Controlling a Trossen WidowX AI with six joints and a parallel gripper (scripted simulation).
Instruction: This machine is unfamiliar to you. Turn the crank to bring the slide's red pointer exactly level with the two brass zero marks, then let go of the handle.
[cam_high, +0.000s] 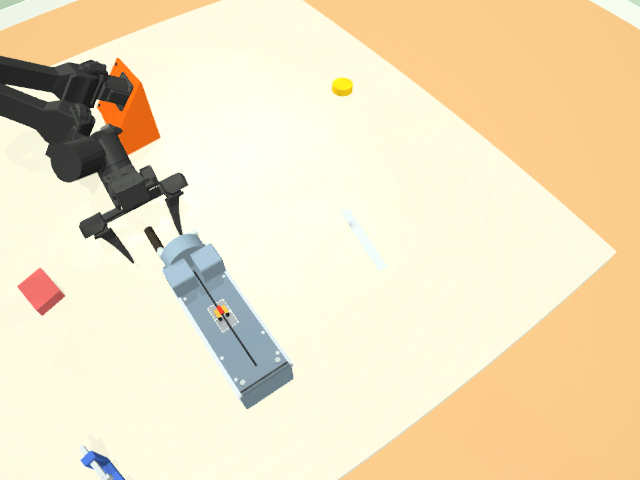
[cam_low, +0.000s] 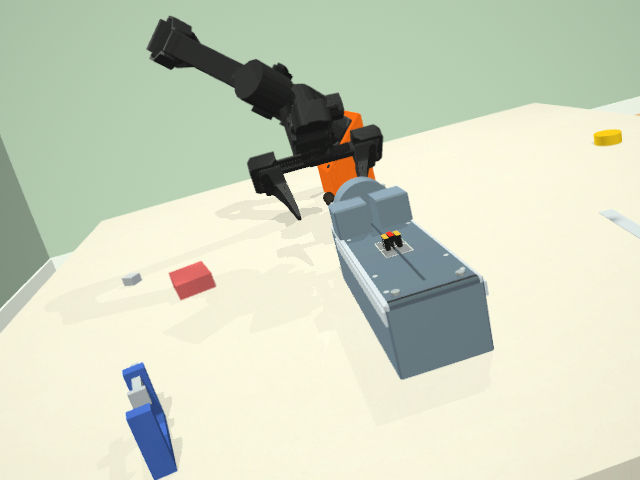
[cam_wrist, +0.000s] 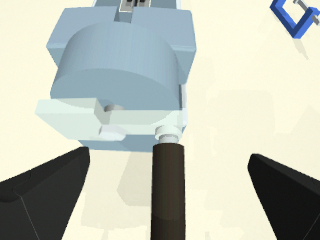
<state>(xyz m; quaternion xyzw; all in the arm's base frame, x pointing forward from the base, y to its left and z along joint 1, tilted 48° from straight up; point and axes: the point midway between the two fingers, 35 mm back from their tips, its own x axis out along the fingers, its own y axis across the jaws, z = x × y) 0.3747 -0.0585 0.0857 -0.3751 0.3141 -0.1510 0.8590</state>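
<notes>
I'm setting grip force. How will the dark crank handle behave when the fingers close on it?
The handle looks like a smooth rigid cylinder, so it may slip or spin between flat fingers. It hangs off a pin on the machine, so it should probably swing round rather than lift. The gripper straddles it, open.
</notes>
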